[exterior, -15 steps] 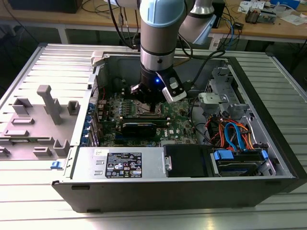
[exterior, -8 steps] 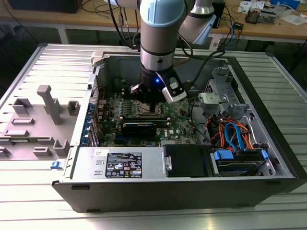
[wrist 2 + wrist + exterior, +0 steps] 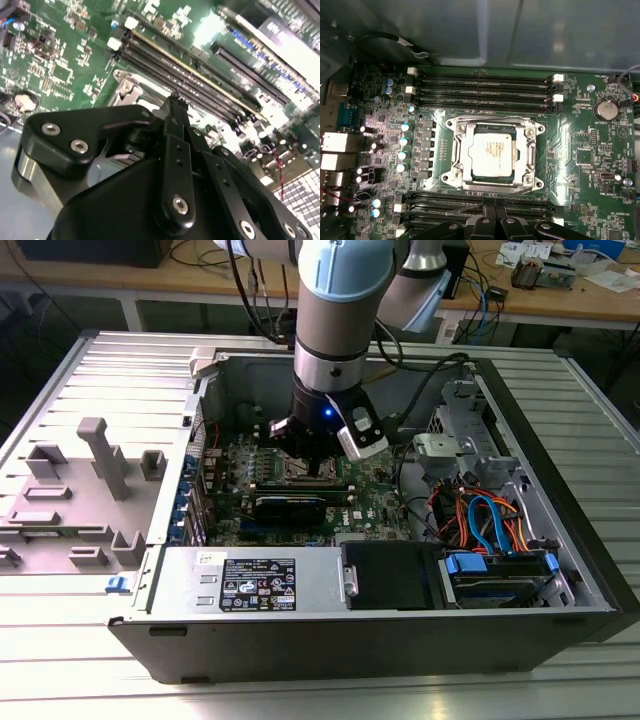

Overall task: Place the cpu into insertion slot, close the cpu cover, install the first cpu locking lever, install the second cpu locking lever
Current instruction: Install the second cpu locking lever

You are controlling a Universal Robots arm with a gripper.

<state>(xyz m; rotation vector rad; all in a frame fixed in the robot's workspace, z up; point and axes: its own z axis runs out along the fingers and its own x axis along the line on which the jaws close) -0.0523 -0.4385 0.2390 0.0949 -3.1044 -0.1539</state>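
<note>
The arm reaches down into the open case, its gripper poised just above the board and near the socket; its fingers are pressed together, grasping nothing. The cpu sits in the slot, and the cover lies flat around it, framing its silver top, between memory slots on two sides.

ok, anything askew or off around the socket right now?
Nothing stands out. The cpu sits square in the insertion slot, the cpu cover lies flat around it, and the gripper hovers beside it.
</note>
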